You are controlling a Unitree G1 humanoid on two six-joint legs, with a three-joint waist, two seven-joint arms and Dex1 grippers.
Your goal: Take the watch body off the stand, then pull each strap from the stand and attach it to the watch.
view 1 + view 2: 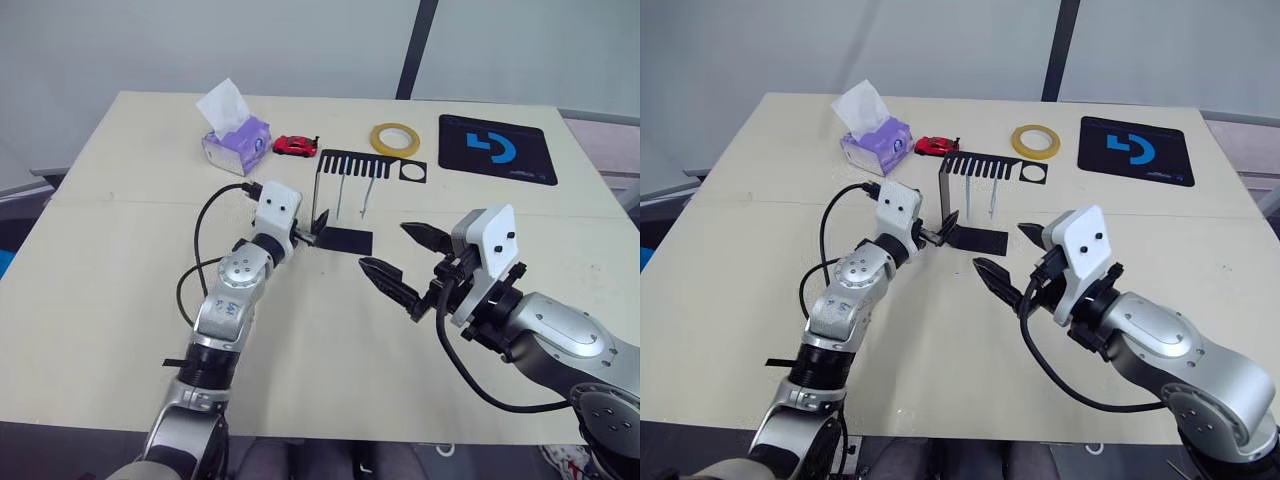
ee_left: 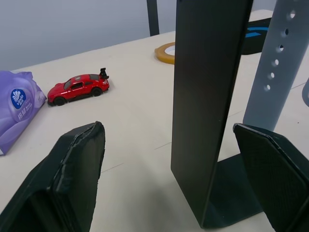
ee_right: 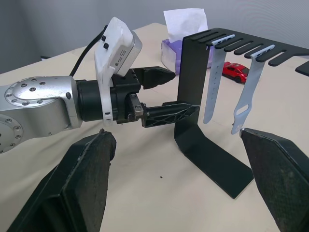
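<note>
The left hand (image 1: 316,226) is held open at the foot of the stand (image 1: 345,195), its two black fingers set either side of the slim upright without visibly gripping it; in the left wrist view the upright is seen between the fingers (image 2: 72,179), with a gap on each side. Just beyond this hand, two pale straps (image 3: 227,82) are hung from the comb-toothed top bar, side by side and apart from each other. At the far end of that bar a square frame (image 1: 411,172) is seen; no watch body can be made out in it.

The right hand (image 1: 395,262) is held released, fingers spread wide, hovering over the worktop (image 1: 110,250) on the near side of the stand's flat foot and touching nothing.

Further from the left hand, beyond the stand, a red toy car (image 1: 294,145) and a purple tissue pack (image 1: 235,140) are placed. A yellow tape ring (image 1: 394,139) and a black mat with a blue logo (image 1: 496,148) are set beyond the right hand, near the far edge.
</note>
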